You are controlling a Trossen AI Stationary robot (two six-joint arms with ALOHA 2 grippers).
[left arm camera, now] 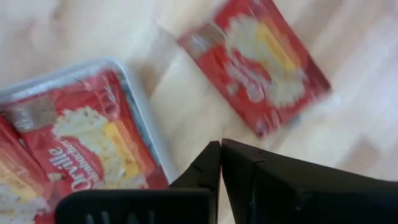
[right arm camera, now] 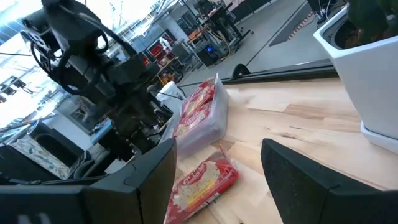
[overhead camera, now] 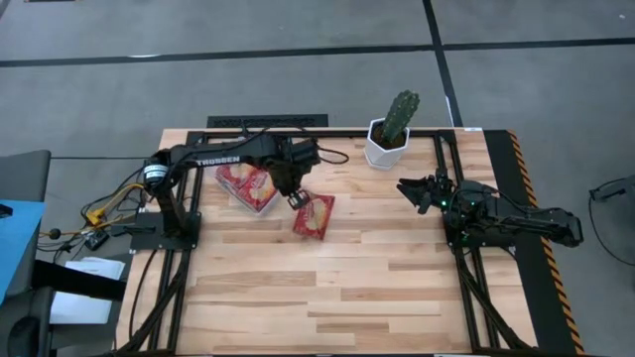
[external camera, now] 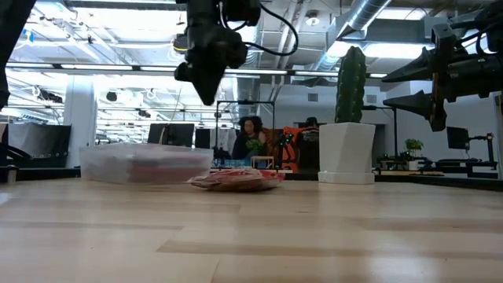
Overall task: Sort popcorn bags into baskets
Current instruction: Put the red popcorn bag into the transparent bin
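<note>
A clear tray (overhead camera: pixel 246 186) sits left of the table's middle toward the far edge, with red popcorn bags (left arm camera: pixel 81 146) inside. One more red bag (overhead camera: pixel 314 215) lies flat on the wood just right of it, also seen in the left wrist view (left arm camera: pixel 258 65) and low view (external camera: pixel 236 180). My left gripper (overhead camera: pixel 296 198) hangs above the gap between tray and loose bag, fingers shut (left arm camera: pixel 221 163), holding nothing. My right gripper (overhead camera: pixel 405 186) waits open at the right, raised above the table, near the cactus pot.
A white faceted pot with a green cactus (overhead camera: pixel 393 134) stands at the far edge, right of centre. The near half of the wooden table (overhead camera: pixel 327 297) is bare wood. Black frame rails run along the table's left and right sides.
</note>
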